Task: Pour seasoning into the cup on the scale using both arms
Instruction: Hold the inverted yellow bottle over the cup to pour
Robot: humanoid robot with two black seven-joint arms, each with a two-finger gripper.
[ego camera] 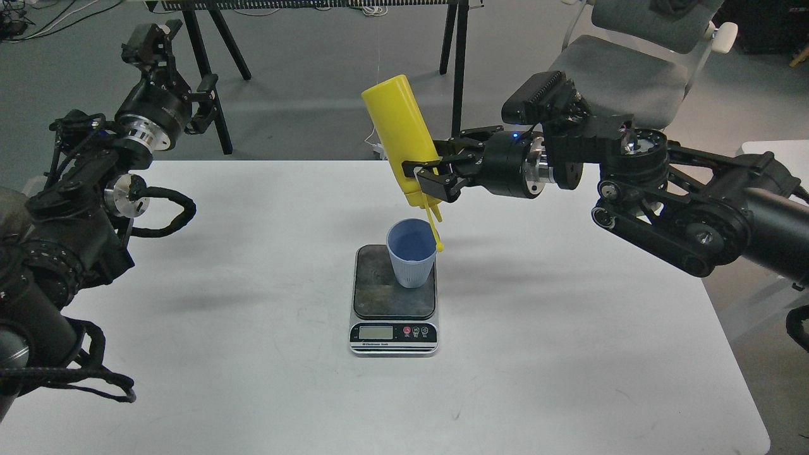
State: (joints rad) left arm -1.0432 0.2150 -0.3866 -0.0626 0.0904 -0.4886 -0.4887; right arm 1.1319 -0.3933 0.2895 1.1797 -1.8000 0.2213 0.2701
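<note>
The yellow seasoning bottle [399, 133] hangs upside down over the cup, its base tilted up and to the left, its nozzle end just above the cup's right rim. Its cap strap [435, 232] dangles at the rim. My right gripper [428, 177] is shut on the bottle near its neck. The light-blue ribbed cup [412, 253] stands upright on the scale [393, 303], toward the platform's back right. My left gripper [146, 44] is raised far to the left, off the table, holding nothing; its fingers are spread wide open.
The white table [253, 284] carries only the scale. Black stand legs [212, 76] and a grey office chair [626, 57] stand on the floor behind the table. A white surface edge [774, 151] shows at far right.
</note>
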